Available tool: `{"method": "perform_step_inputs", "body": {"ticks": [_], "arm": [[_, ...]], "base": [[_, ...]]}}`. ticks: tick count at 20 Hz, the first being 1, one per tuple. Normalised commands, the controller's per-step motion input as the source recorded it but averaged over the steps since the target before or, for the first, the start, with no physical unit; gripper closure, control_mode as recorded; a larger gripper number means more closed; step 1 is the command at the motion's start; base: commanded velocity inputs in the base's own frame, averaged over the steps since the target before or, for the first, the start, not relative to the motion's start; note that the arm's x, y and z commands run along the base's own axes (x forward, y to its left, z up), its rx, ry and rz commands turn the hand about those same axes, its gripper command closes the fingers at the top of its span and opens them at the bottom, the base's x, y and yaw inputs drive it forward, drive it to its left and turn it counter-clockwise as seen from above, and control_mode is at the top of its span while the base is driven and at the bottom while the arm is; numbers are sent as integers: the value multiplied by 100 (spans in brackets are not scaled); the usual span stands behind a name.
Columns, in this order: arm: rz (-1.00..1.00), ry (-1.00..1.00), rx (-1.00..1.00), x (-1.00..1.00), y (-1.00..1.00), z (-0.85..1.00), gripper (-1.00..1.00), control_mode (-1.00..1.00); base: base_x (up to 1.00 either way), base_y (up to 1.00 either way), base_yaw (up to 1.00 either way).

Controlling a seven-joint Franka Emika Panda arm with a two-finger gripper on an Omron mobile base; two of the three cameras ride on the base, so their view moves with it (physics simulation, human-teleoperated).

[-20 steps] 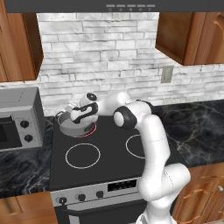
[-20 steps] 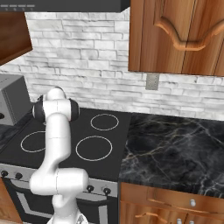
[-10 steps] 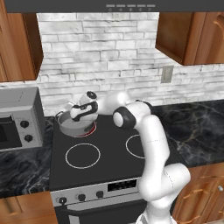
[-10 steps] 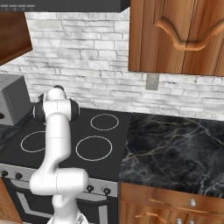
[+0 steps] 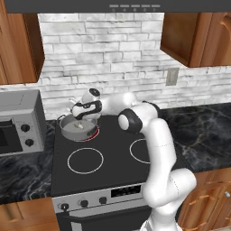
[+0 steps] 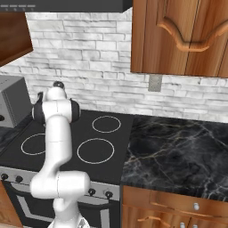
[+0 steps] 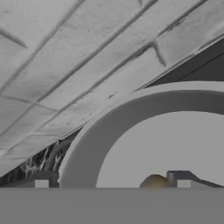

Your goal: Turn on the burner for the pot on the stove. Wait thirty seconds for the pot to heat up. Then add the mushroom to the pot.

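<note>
Claw (image 5: 80, 118) poised directly above the pot (image 5: 77, 128), jaws spread apart and gripping nothing. Mushroom (image 7: 154, 182) lies just below the fingertips on the pot floor, already released; pot sits on the red-rimmed burner (image 5: 90, 135), so withdrawal goes straight up.

No legible text, labels, brands or numbers anywhere. The dark display (image 5: 127, 193) on the stove's (image 5: 113, 158) front panel shows faint marks, too small to read. The knobs on the toaster oven (image 5: 18, 122) carry no readable marks. Small light marks on the range hood (image 5: 135, 6) are too small to read.
</note>
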Motion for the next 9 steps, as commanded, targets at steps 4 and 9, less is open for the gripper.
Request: {"method": "perform_step_inputs", "body": {"ticks": [4, 9], "arm": [[0, -4, 0, 12, 0, 31, -100, -100], [0, -7, 0, 8, -4, 38, -100, -100]], "base": [[0, 0, 0], [0, 0, 0]]}}
